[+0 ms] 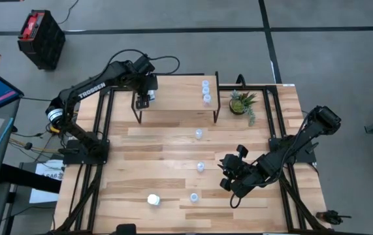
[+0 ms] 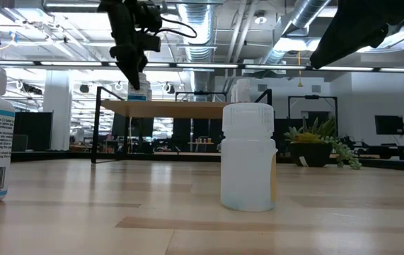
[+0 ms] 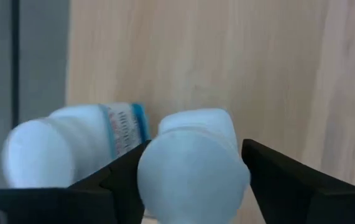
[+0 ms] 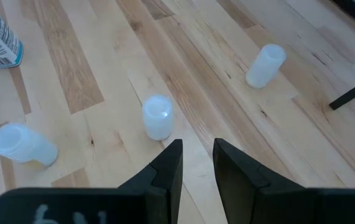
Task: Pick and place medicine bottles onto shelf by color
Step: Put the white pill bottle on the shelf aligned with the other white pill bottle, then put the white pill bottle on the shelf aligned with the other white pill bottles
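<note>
Left hand (image 1: 144, 99) hangs over the left end of the shelf (image 1: 176, 98), fingers pointing down. In the left wrist view its two dark fingers (image 3: 292, 180) stand apart on either side of a white bottle (image 3: 193, 168), with no gaps showing beside the cap, so the hand is closed on the bottle. A second white bottle with a blue-edged label (image 3: 78, 143) is just beside the first on the shelf top; whether the two touch cannot be told.

Three small translucent bottles (image 1: 206, 91) stand close together at the right end of the shelf, well apart from the left hand. A small green potted plant (image 1: 242, 103) sits on the worktop (image 1: 127, 196) just beyond the shelf's right legs.

Right hand (image 1: 228, 183) is low over the worktop's right half, its fingers (image 4: 168, 168) closed to a narrow slit with nothing between them.

Loose on the worktop in front of the shelf are four more bottles: one translucent (image 1: 198, 134) near the shelf's front edge, one (image 1: 200, 167) further forward and near the right hand, one (image 1: 194, 196) near the front edge, and a chunkier white labelled bottle (image 1: 153, 200) to its left.
</note>
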